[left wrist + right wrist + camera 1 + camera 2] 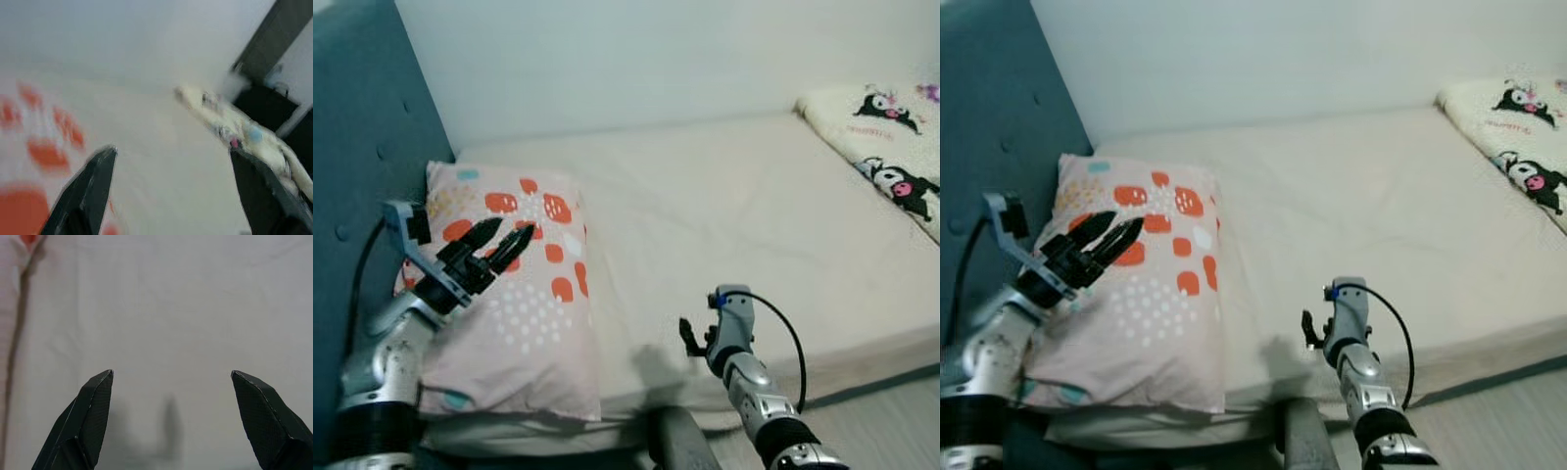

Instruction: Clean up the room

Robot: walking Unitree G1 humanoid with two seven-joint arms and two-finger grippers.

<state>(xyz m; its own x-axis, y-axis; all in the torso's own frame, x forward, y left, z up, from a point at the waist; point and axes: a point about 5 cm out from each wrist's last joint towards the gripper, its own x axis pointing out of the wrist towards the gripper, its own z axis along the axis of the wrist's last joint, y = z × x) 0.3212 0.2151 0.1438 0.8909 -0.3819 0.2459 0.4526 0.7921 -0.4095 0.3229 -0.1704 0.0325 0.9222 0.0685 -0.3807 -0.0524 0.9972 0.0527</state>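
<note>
Looking through the left eye view, we hold our left gripper [499, 245], fingers spread and empty, over the patterned pillow [524, 294] at lower left of the bed [724, 206]; a cartoon blanket [891, 137] lies upper right. Our right wrist view shows the right gripper [171, 382] open above bare sheet. We judge the pillow placed, the blanket left to tidy.

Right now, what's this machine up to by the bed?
The robot stands at the bed, tidying it. Its left tool hovers open over the pink pillow with orange spots, which lies by the blue headboard. The right tool is open too, low over the bare sheet near the bed's edge, holding nothing. A cartoon-print blanket lies bunched at the far end.
</note>
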